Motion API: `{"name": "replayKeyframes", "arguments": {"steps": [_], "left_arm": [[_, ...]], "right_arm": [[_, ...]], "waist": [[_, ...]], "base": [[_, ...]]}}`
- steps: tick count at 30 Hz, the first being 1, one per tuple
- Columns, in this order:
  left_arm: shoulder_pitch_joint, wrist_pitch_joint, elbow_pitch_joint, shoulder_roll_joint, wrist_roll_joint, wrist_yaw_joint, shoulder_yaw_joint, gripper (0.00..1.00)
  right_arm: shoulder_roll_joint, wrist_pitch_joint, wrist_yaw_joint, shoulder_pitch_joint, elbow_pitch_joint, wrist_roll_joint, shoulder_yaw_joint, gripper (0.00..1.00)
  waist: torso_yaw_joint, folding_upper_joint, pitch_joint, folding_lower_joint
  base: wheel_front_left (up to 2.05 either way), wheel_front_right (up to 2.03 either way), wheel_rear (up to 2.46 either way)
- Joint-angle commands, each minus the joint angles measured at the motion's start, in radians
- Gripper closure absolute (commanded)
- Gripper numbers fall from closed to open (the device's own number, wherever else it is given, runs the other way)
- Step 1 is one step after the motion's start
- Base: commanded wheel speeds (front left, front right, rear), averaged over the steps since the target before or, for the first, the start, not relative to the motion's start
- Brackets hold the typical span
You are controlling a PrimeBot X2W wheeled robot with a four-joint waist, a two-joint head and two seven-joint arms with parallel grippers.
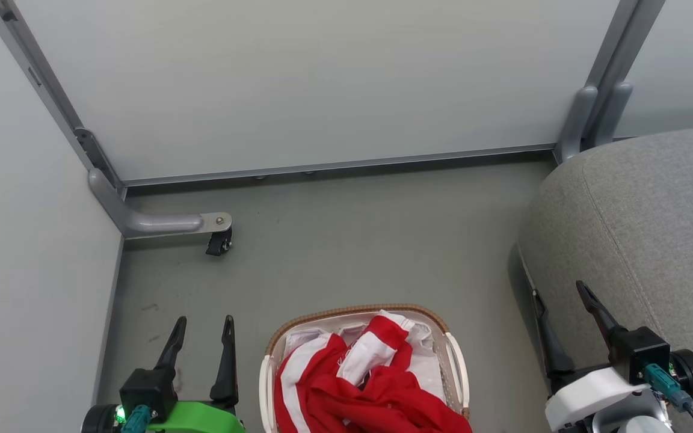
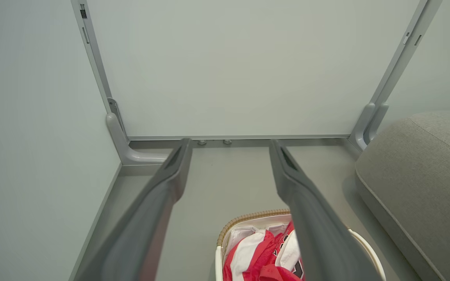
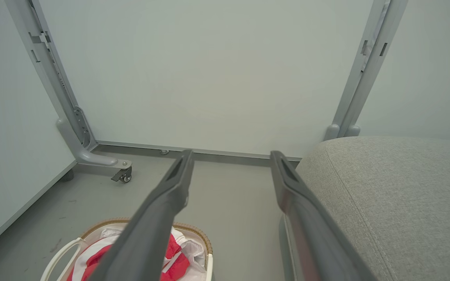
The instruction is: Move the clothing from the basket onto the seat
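Clothing: your red-and-white jerseys (image 1: 370, 385) are bunched up inside the basket (image 1: 346, 311), heaped to about rim height. They're too crumpled to tell how many there are.
Basket: it sits on the grey floor (image 1: 352, 240) between your two grippers, near the seat (image 1: 653, 228) but apart from it. The bottom of the head view cuts off its near end.
Print: in the left wrist view a scrap of black lettering peeks out beside the finger, too little to read.
White fabric (image 1: 428, 364): it runs along the basket's far and right inside wall. Can't tell where jersey stripe ends and liner begins.
Left gripper (image 1: 205, 319): jaws released and spread wide, over the floor left of the basket.
Right gripper (image 1: 558, 288): same deal, spread wide and gripping nothing, at the seat's front edge. Whether a finger brushes the fabric is hard to call.
Seat: light grey cushion on your right, chopped by the frame edges, so you see just a corner.
Wrist views: each gripper's own fingers cover part of the basket.
Background: pale partition panels, with a caster (image 1: 219, 243) at the far left.
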Motion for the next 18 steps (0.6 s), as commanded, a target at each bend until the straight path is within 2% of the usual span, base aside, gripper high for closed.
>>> {"name": "replayKeyframes", "arguments": {"steps": [1, 12, 18], "left_arm": [[0.003, -0.001, 0.002, 0.006, -0.007, -0.006, 0.000, 0.00], [-0.002, -0.001, 0.005, 0.006, -0.002, -0.008, -0.019, 0.00], [-0.044, -0.001, 0.006, 0.006, 0.007, -0.016, -0.055, 0.00]], "right_arm": [[-0.006, -0.005, 0.000, 0.006, -0.002, -0.006, -0.003, 0.00], [-0.006, -0.005, 0.000, 0.001, -0.007, -0.006, -0.002, 0.00], [-0.006, -0.005, 0.000, -0.026, -0.022, -0.007, 0.001, 0.00]], "waist": [[0.000, 0.0000, 0.001, 0.0000], [-0.005, 0.0000, 0.012, 0.0000], [-0.017, 0.0000, 0.061, 0.0000]], "base": [[0.00, 0.00, 0.00], [0.00, 0.00, 0.00], [0.00, 0.00, 0.00]]}}
